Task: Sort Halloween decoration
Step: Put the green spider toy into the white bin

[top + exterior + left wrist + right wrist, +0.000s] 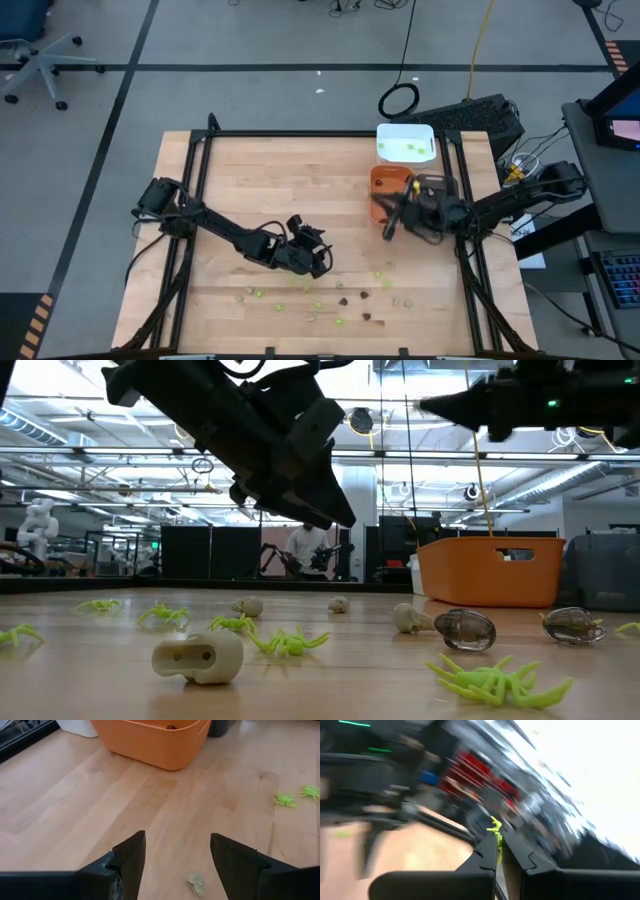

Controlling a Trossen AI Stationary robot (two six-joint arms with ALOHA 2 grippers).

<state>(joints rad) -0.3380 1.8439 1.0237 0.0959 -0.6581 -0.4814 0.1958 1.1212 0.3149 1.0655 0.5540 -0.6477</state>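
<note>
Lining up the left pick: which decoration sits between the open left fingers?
The pale skull alone, on bare wood between the left gripper fingers; the green spiders lie well aside.

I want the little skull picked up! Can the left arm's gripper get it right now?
Probably yes. The left gripper is open, and the pale skull lies on bare wood between its fingers with nothing blocking it.

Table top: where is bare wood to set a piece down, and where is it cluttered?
Free: the far-left stretch of the table, between the left arm and the orange tray. Crowded: the near strip, strewn with green spiders, dark pieces and a pale skull under the open left gripper.
</note>
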